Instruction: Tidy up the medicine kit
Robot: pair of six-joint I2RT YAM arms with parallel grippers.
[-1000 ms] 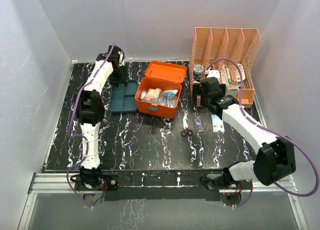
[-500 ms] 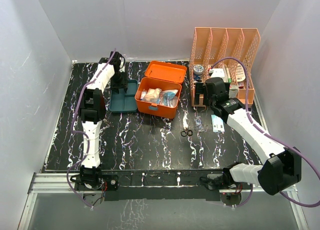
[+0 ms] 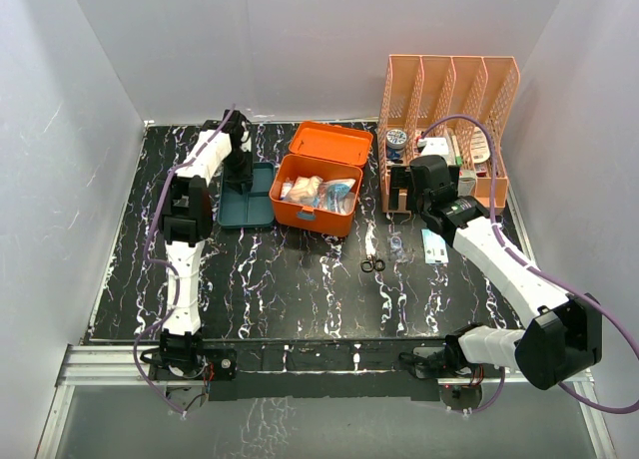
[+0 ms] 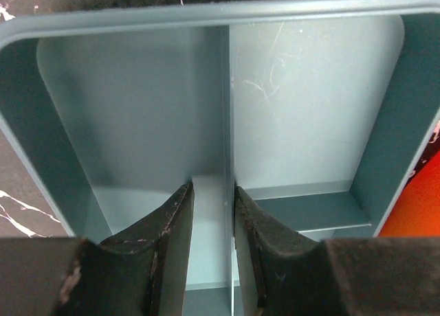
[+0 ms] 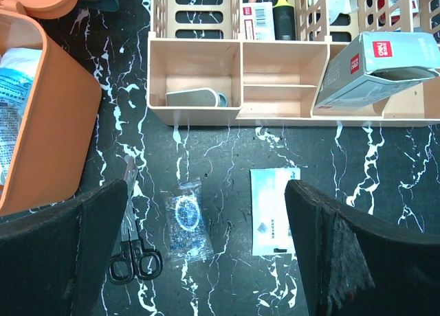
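Observation:
The medicine kit [image 3: 312, 216] is an orange box standing with its lid [image 3: 331, 142] up and packets inside; its wall also shows in the right wrist view [image 5: 41, 123]. Its teal divided tray [image 3: 250, 202] lies on the table left of the box. My left gripper [image 3: 240, 166] reaches down into that tray [image 4: 302, 110]. The left gripper [image 4: 213, 191] is narrowly open, its jaws astride the tray's middle divider [image 4: 229, 103]: the right pad is against the divider, the left one a little apart. My right gripper [image 5: 206, 192] hangs wide open above the table, holding nothing.
A peach slatted organizer [image 3: 449, 95] stands at the back right, with a tape roll [image 5: 196, 97] and a grey-blue carton [image 5: 371, 69] in its front bins. Black scissors [image 5: 134, 251], a clear sachet [image 5: 185, 220] and a white packet [image 5: 273, 209] lie on the table below my right gripper.
My left gripper's jaws have narrowed around the tray's divider, and the arm has edged toward the tray. My right arm shifted slightly at first, then stayed still with its jaws wide.

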